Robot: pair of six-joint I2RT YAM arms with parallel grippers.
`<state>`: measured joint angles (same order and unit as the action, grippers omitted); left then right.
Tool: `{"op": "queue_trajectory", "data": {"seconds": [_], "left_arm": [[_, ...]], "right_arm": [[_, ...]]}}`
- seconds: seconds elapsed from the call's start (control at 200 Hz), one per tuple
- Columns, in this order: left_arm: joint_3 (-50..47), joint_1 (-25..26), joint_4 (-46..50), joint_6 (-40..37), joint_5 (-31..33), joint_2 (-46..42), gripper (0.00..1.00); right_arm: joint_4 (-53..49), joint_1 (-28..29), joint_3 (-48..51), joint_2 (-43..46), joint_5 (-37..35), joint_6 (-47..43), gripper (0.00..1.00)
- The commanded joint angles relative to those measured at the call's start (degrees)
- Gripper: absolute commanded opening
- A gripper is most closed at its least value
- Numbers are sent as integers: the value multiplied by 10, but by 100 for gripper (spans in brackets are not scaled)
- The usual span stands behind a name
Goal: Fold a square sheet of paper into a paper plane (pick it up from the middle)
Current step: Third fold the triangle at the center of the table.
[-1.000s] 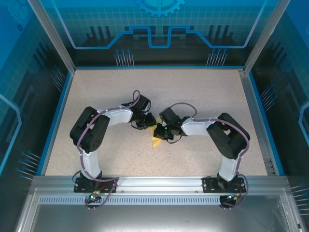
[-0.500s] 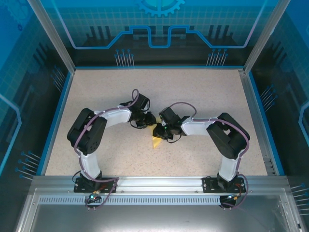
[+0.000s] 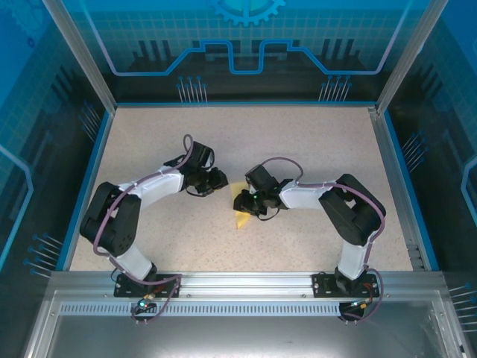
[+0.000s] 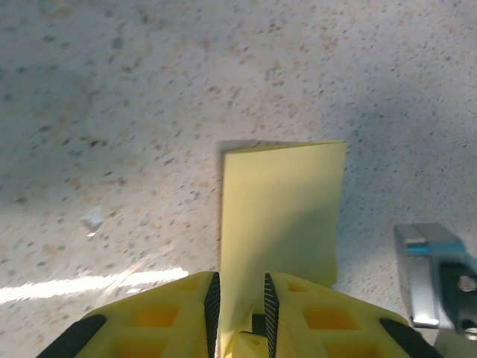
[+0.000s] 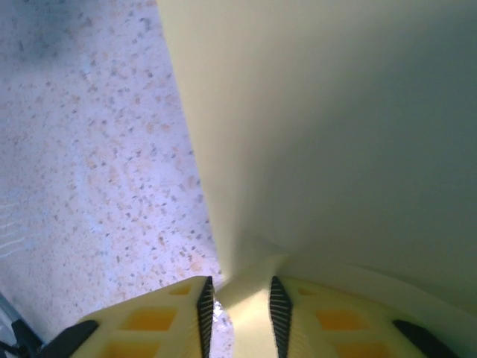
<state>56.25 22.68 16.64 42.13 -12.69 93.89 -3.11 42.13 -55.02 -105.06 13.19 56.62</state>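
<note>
The square sheet of paper [image 3: 242, 218] is pale yellow and folded, and lies at mid-table under and in front of my right gripper [image 3: 240, 203]. In the right wrist view the sheet [image 5: 320, 134] rises wide ahead. A creased part of it runs between the parted jaws of the right gripper [image 5: 238, 306], and table shows beside the left pad. My left gripper [image 3: 221, 181] is just left of the sheet. In its wrist view the folded sheet [image 4: 283, 209] lies ahead, its near end reaching between the slightly parted jaws of the left gripper [image 4: 238, 306].
The speckled table [image 3: 298, 134] is bounded by a blue rim [image 3: 88, 179] and glass walls. Metal of the right gripper [image 4: 432, 276] shows at the right edge of the left wrist view. Free room lies along the far side and both flanks.
My left arm has swung left, away from the right gripper and the sheet. The right jaws have parted. The sheet stays in the same spot.
</note>
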Motion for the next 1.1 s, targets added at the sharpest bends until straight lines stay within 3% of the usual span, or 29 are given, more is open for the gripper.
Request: {"op": "queue_trajectory", "data": {"seconds": [0.0,0.08,0.225,0.64,0.92,1.095], "left_arm": [[-28,-13,8,16,5,-36,27],[-47,-17,1,22,-1,-47,28],[-68,-18,-13,28,-20,-55,28],[-95,-18,-59,40,-73,-39,28],[-106,-6,-82,43,-98,-37,27],[-104,19,-93,43,-107,-30,20]], "right_arm": [[-24,7,-4,-16,-5,-5,39],[-22,7,-3,-17,-4,-5,45],[-13,7,3,-19,-2,-2,46],[48,3,43,-6,5,-4,35],[40,1,43,2,4,-9,16],[20,-1,43,7,-3,-16,3]]}}
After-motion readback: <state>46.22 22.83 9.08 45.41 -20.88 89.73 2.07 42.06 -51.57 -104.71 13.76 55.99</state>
